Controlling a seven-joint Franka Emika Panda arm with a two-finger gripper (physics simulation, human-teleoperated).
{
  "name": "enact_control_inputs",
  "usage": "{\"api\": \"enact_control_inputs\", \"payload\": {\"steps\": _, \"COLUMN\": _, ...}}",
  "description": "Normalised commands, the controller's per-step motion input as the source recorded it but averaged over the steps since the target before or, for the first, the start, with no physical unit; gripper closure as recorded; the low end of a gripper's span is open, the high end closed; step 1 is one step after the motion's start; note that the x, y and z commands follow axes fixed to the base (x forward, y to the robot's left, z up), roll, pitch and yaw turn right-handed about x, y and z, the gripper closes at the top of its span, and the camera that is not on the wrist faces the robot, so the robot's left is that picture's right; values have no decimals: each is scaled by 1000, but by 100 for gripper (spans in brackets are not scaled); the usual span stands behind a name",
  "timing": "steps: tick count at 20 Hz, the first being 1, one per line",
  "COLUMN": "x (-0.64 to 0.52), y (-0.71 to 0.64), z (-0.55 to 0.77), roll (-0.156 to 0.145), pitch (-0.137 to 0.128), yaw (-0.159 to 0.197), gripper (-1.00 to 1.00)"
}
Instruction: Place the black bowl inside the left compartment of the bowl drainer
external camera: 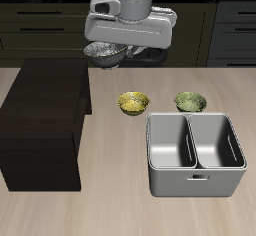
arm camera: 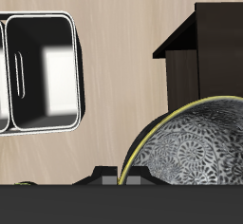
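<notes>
Two bowls beside bowl drainer [external camera: 195, 152] | end effector [external camera: 118, 50] pinching black bowl [external camera: 104, 52] above dark cabinet [external camera: 42, 120]

Even, bright, sharp rendered light; no shadows fall beside the dark wooden cabinet [external camera: 42, 125], and white glare glints inside the grey metal two-well drainer [arm camera: 43, 73].

bowl drainer [arm camera: 43, 71] cut by frame edge, gripper [external camera: 112, 52] fingertips hidden
</notes>
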Motion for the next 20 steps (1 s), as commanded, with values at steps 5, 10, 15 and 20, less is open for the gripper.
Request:
{"api": "enact_control_inputs", "payload": {"steps": 5, "x": 130, "y": 802, "z": 68, "roll": 32, "pitch": 0, "yaw": 7, "gripper": 100}}
{"api": "enact_control_inputs", "payload": {"steps": 10, "x": 65, "y": 810, "z": 18, "roll": 67, "pitch": -23, "yaw": 51, "gripper": 100}}
{"api": "enact_control_inputs", "payload": {"steps": 15, "x": 121, "y": 942, "z": -83, "roll": 122, "pitch": 11, "yaw": 36, "gripper": 100}}
{"api": "enact_control_inputs", "payload": {"steps": 20, "x": 131, "y": 419, "z": -45, "roll": 58, "pitch": -10, "yaw": 1, "gripper": 100}}
